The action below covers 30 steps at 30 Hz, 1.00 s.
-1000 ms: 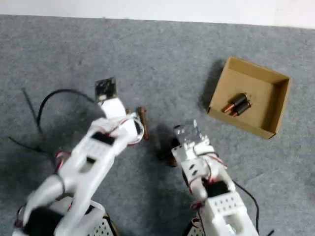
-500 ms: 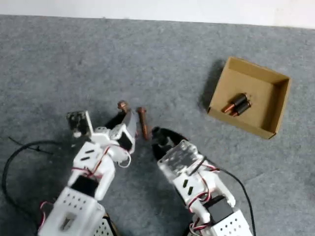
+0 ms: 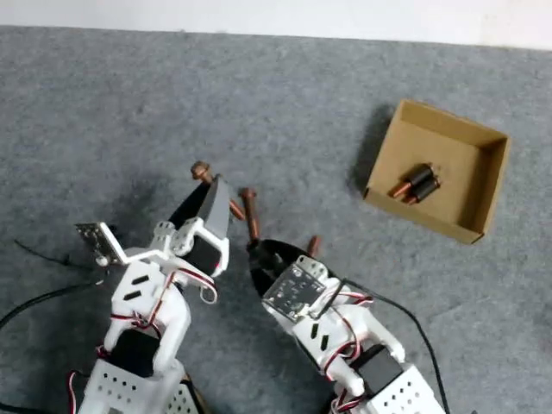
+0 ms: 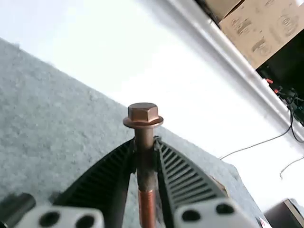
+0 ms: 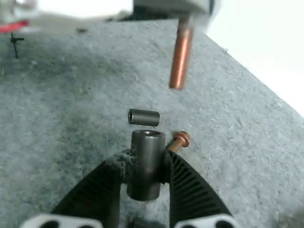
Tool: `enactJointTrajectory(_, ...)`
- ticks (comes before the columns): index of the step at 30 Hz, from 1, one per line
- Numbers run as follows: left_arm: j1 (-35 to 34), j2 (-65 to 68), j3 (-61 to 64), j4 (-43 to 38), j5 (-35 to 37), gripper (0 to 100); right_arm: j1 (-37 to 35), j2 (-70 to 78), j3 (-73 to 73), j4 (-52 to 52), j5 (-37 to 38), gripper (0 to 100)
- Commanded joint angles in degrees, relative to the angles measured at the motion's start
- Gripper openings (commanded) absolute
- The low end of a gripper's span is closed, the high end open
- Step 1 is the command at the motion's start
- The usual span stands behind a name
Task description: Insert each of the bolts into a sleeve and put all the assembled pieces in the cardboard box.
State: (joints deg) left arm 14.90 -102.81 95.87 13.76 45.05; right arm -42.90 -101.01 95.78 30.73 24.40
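In left gripper [image 4: 145, 144], bolt [image 4: 143, 117] (clamped tight)

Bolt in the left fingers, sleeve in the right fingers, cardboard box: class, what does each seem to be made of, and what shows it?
The bolt is probably metal with a copper-coloured finish, judging by its reddish-brown sheen and crisp hex head. The sleeve is likely metal with a dark finish, smooth and dull grey, though plastic cannot be ruled out. The box is plain brown cardboard, matt with thin walls.
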Motion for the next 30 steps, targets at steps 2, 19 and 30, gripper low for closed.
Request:
enactJointTrajectory(2,4.2,-1.2,1.1,2.7,0.1,1,0.8,0.0,8.5,-0.2,1.4,0.5)
enactJointTrajectory(19,10.8,-1.2,1.3,8.5,0.0,1,3.8,0.0,8.5,-1.4,3.1,0.5)
enactJointTrajectory(30,12.9,-1.2,1.3,12.0,-0.7,1,4.4,0.0,8.5,-1.4,3.1,0.5)
